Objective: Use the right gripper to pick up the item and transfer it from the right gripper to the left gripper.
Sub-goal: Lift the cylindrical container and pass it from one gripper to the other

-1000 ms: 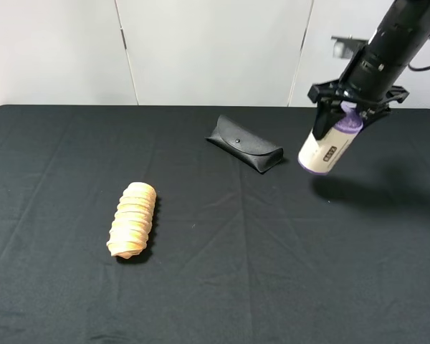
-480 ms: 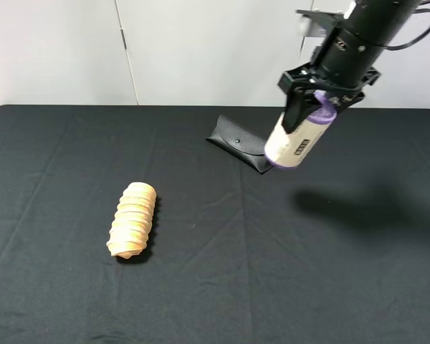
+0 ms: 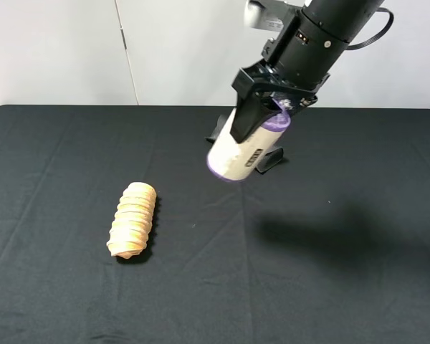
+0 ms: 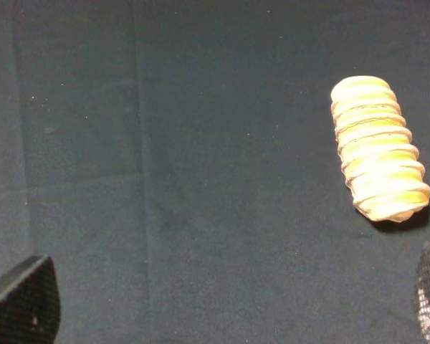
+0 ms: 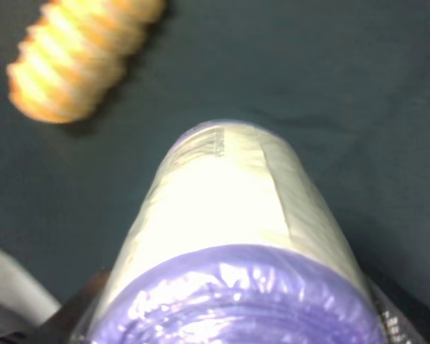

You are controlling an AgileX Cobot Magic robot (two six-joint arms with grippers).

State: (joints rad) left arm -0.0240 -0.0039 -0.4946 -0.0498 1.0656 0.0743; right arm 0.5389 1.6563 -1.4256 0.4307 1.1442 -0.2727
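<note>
The item [image 3: 236,149], a cream roll with dark print and purple ends, hangs tilted in my right gripper [image 3: 262,117], which is shut on its upper purple end, well above the black table. The right wrist view shows the roll [image 5: 229,208] close up, filling the space between the jaws. My left gripper [image 4: 226,312] is open and empty; only its two fingertips [image 4: 25,304] show in the left wrist view, over bare cloth. The left gripper is out of the exterior high view.
A tan ridged spiral piece [image 3: 132,218] lies on the left half of the table [image 3: 344,287]; it also shows in the left wrist view [image 4: 378,168] and the right wrist view [image 5: 79,54]. A black glasses case [image 3: 273,158] lies at the back, partly hidden behind the roll.
My right gripper has carried the roll leftward from the table's right side to above the middle, in front of the glasses case. The spiral piece has not moved.
</note>
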